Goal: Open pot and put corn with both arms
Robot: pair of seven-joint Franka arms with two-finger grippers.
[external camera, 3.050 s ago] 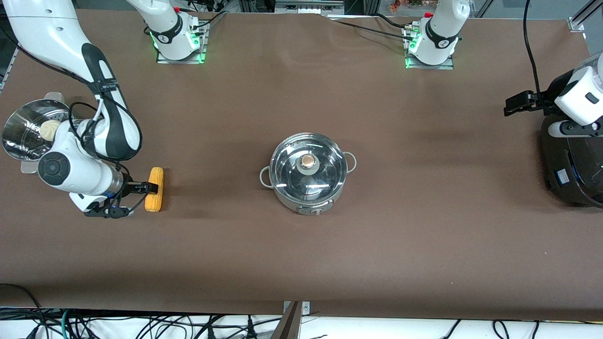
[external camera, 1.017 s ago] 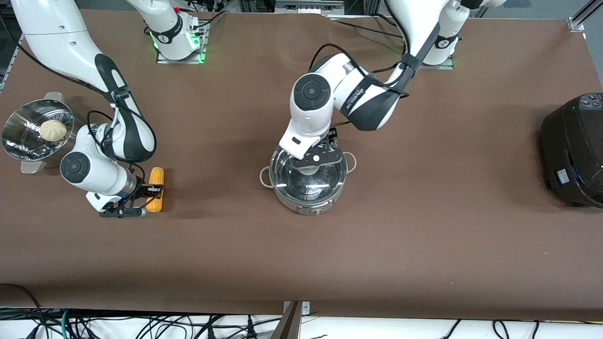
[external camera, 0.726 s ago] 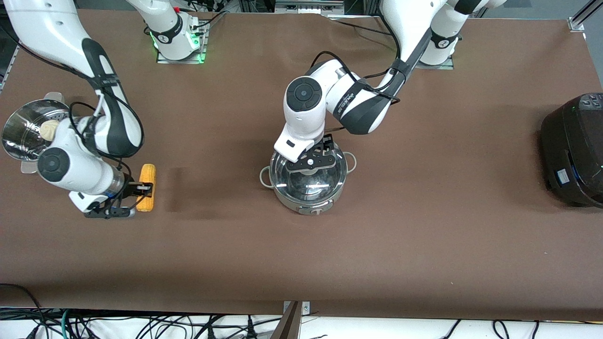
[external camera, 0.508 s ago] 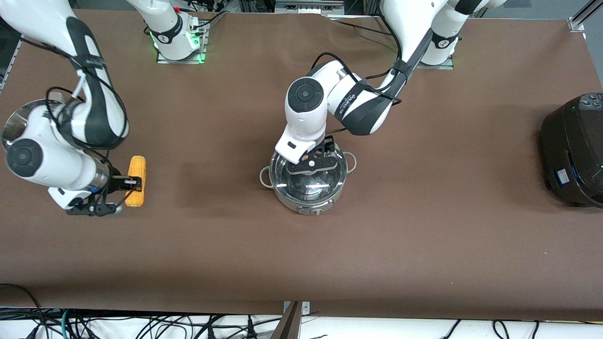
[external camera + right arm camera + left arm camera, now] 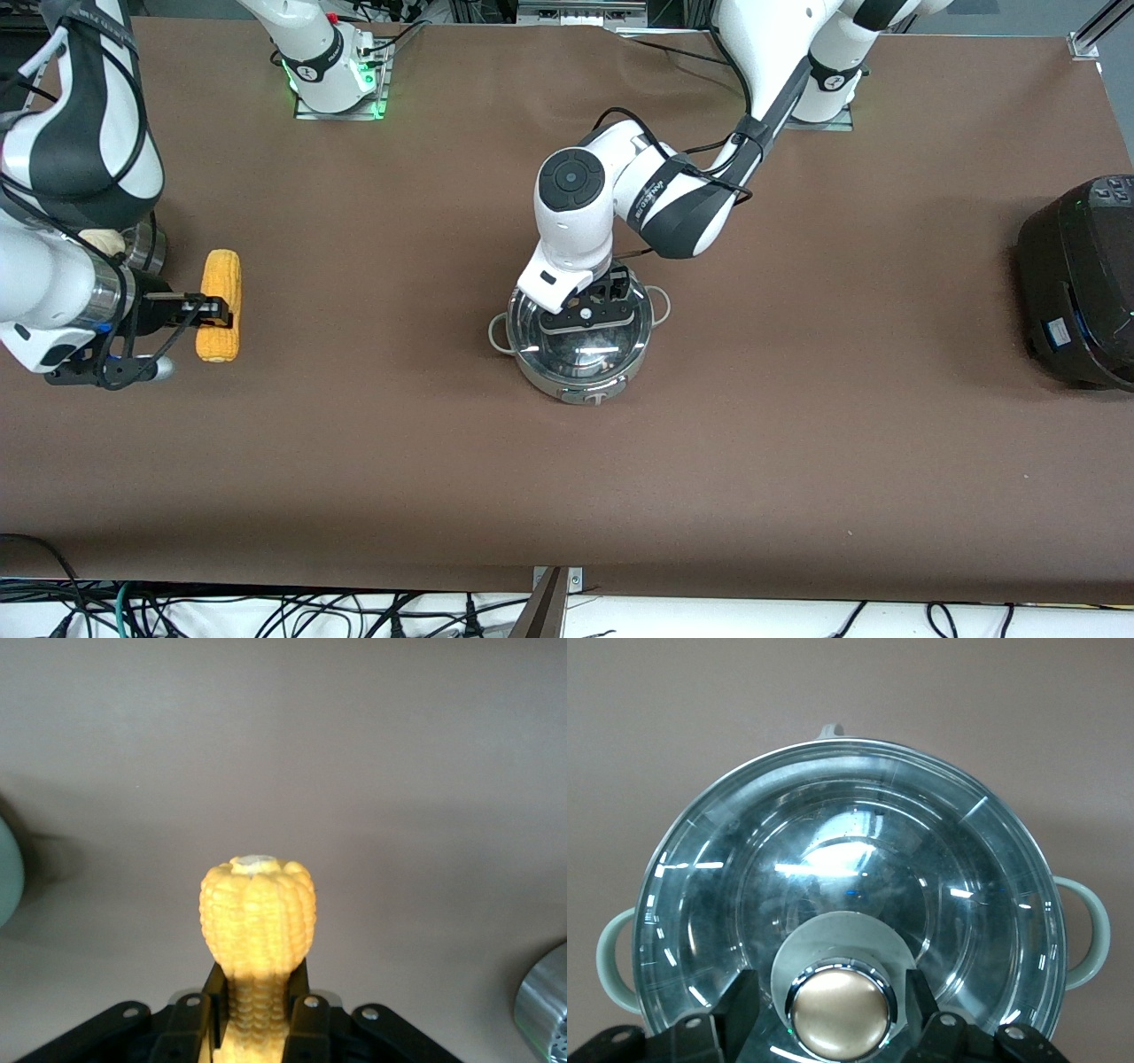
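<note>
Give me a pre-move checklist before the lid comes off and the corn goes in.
1. Left pincer at the lid knob, a finger on each side: ok.
2. Grip on the knob closed: not yet.
3. Lid still on the pot: not ok for dropping yet.
4. Corn clamped in the right pincer: ok.
5. Corn lifted off the table: ok.
6. Corn over the pot: not ok, it is at the right arm's end.

Pot mouth obstructed
Glass lid [image 5: 580, 332] and left gripper [image 5: 592, 306] cover the pot [image 5: 578, 377]; brown table [image 5: 381, 266] lies bare toward the corn [image 5: 218, 304]
</note>
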